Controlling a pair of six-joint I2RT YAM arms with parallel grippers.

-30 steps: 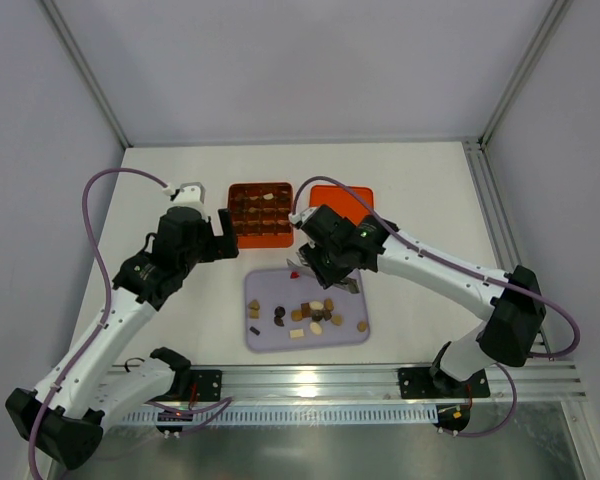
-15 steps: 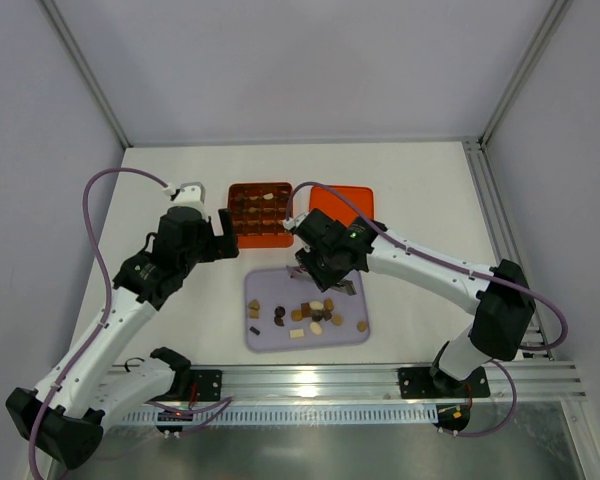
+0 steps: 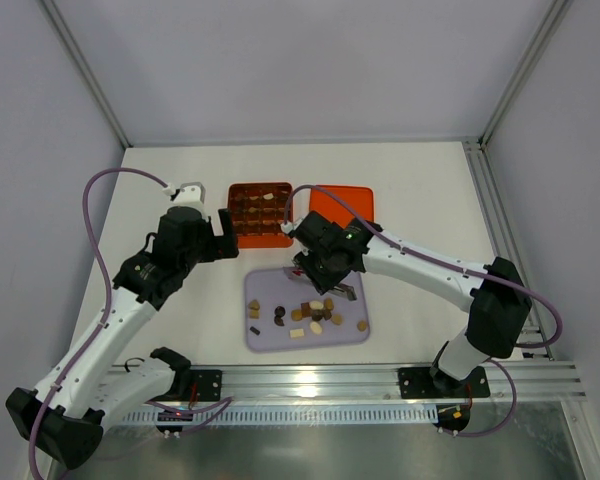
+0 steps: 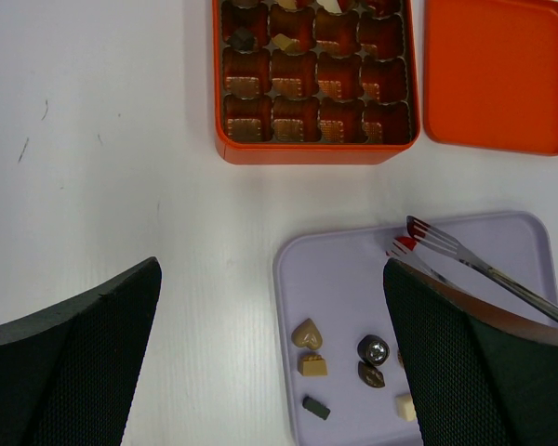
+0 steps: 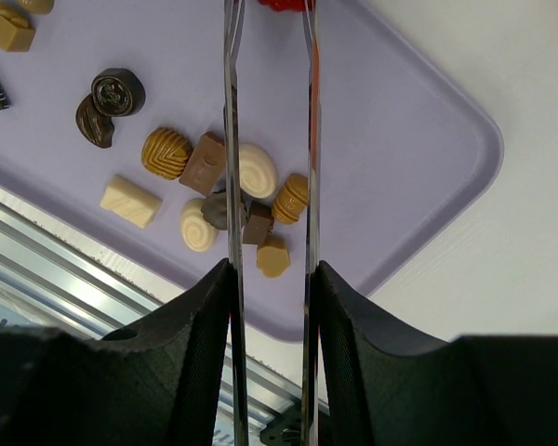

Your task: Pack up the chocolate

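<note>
Several small chocolates (image 3: 315,312), dark brown, tan and cream, lie on a lilac tray (image 3: 352,340). They also show in the right wrist view (image 5: 205,177) and the left wrist view (image 4: 309,346). My right gripper (image 3: 326,264) is shut on metal tongs (image 5: 231,139). The tong tips are open around a red chocolate (image 4: 405,244) in the tray's far left part. The red piece also shows at the top edge of the right wrist view (image 5: 284,4). My left gripper (image 3: 226,236) is open and empty, hovering left of the tray.
An orange gridded box (image 3: 261,213) with a few pieces in its cells stands beyond the tray. Its flat orange lid (image 3: 342,204) lies to its right. The box (image 4: 314,84) and lid (image 4: 498,74) show in the left wrist view.
My right gripper has moved a little down with the tongs. The left arm has not moved.
</note>
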